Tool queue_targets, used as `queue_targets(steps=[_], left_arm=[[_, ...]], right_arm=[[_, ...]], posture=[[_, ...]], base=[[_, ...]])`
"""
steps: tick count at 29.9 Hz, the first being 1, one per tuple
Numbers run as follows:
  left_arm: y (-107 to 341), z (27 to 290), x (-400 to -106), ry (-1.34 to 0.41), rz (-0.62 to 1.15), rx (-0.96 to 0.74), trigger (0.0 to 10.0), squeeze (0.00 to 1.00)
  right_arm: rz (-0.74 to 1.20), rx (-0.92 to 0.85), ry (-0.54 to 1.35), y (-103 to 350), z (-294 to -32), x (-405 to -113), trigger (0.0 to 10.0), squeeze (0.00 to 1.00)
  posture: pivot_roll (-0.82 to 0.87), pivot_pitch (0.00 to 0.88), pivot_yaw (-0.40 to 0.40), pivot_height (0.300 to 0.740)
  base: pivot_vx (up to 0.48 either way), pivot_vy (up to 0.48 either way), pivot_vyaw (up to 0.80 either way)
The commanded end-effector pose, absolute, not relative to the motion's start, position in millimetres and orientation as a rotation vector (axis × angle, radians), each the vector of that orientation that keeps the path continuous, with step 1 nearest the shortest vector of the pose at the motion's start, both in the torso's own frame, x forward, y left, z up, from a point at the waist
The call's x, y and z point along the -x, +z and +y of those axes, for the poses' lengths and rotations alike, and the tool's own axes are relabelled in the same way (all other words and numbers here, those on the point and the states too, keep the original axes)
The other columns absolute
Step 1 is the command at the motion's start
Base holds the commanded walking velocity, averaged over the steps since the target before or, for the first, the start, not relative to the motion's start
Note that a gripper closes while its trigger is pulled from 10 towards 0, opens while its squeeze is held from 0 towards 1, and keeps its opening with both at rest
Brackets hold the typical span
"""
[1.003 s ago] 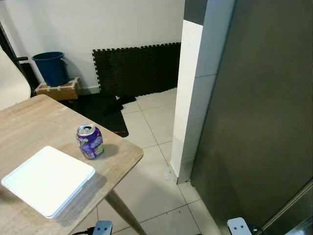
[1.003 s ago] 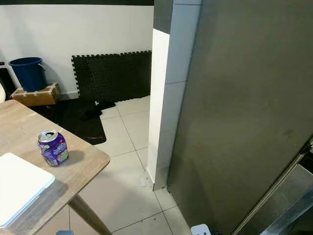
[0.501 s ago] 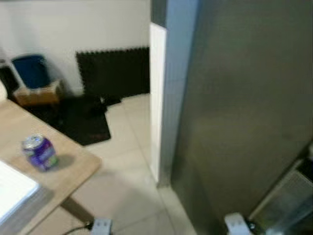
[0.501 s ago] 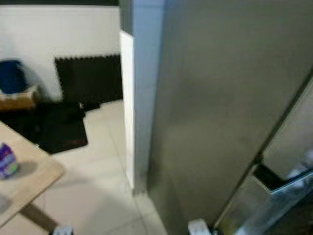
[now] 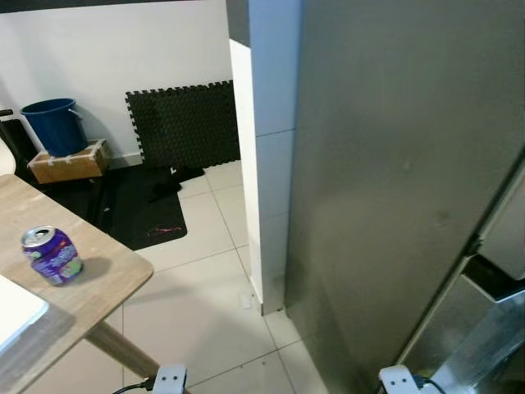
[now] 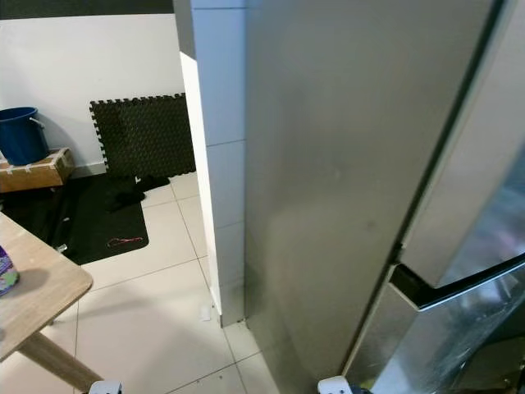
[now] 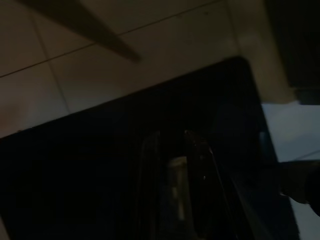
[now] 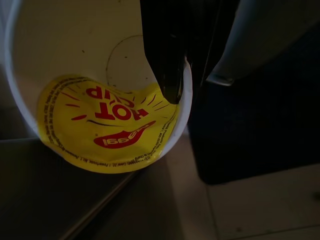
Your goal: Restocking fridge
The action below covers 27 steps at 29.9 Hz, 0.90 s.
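Note:
A stainless steel fridge (image 5: 394, 164) rises close on my right, its door shut, with a dark handle (image 6: 459, 283) across its front. In the right wrist view my right gripper (image 8: 192, 65) is shut on the rim of a white cup (image 8: 100, 100) with a yellow "HOT CUP" label, one black finger (image 8: 167, 50) inside the cup. My left gripper (image 7: 175, 185) hangs in deep shade above the tiled floor. A purple can (image 5: 52, 255) stands upright near the corner of the wooden table (image 5: 107, 279) at my left.
A white tiled pillar (image 5: 262, 164) stands against the fridge's left side. Behind it lie a black foam mat (image 5: 184, 123), a dark floor mat (image 5: 139, 209) and a blue bucket (image 5: 53, 125) on a box (image 5: 70, 162). A white tray (image 5: 12, 312) lies on the table.
The camera has swung to the right: the table and can slid toward the left edge, and the fridge front with its handle came into view. The things themselves have not moved.

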<state>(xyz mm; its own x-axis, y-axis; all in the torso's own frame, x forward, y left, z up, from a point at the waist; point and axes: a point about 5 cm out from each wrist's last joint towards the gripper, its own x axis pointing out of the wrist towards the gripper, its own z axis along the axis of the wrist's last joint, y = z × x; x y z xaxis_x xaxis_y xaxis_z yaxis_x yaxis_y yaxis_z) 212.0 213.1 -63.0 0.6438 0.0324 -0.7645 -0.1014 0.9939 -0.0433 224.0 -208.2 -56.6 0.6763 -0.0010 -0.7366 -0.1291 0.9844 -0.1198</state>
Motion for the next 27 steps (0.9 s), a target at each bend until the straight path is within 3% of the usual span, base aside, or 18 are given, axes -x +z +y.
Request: queue_targets(steps=[1, 27], left_arm=[[-66.4, 218.1, -205.0, 0.092, 0.899, 0.078, 10.0, 0.00], [-63.3, 211.7, -212.7, 0.006, 0.899, 0.007, 10.0, 0.00]], right_arm=[[0.832, 0.149, 0.072, -58.4, -204.5, -222.4, 10.0, 0.00], [0.859, 0.117, 0.035, -64.9, -208.6, -210.3, 10.0, 0.00]], posture=[[-0.02, 0.111, -0.006, 0.740], [-0.03, 0.095, 0.034, 0.740]], base=[[0.000, 0.000, 0.00], [0.000, 0.000, 0.00]])
